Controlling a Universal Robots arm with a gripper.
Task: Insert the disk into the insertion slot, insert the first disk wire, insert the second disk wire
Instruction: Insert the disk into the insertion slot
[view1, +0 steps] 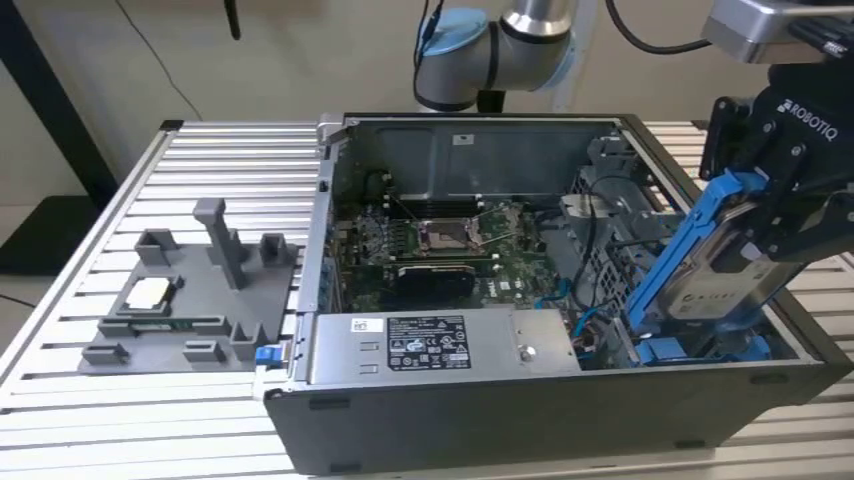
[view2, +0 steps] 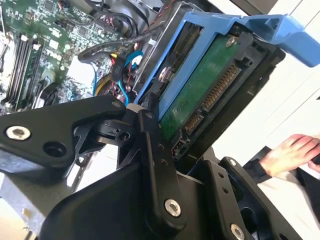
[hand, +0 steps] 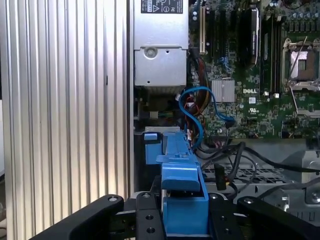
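currently gripper (view1: 763, 228) clamped on disk (view1: 711, 288), disk tilted, lower end inside open computer case (view1: 467, 435).

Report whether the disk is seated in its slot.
Not seated: the disk stands tilted, sticking up out of the computer case, gripped by the claw.

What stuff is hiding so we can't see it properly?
- The disk, upper part: exterior view, partly covered by the pincer.
- The slot for it: exterior view, hidden behind the disk and the case wall.
- A hand: second wrist view, cut off by the picture's edge.
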